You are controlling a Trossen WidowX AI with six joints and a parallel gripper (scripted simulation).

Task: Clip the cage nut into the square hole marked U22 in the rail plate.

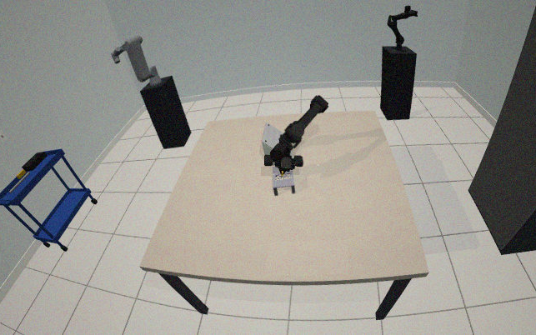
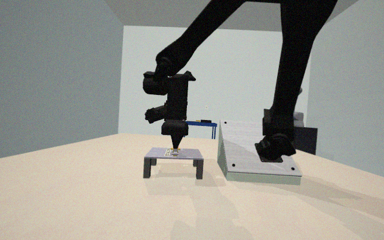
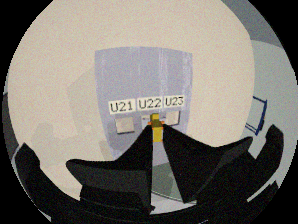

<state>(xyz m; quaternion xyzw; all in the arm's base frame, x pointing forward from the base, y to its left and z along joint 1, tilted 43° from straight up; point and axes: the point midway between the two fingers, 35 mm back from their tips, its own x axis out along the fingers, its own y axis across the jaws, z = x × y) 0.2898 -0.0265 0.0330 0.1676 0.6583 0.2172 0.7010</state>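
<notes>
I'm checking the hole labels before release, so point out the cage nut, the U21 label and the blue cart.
cage nut (image 2: 175,151) (image 3: 157,133): exterior and wrist views, its body.
U21 label (image 3: 121,106): wrist view, its face.
blue cart (image 1: 62,213): top view, its lower shelf.
</notes>
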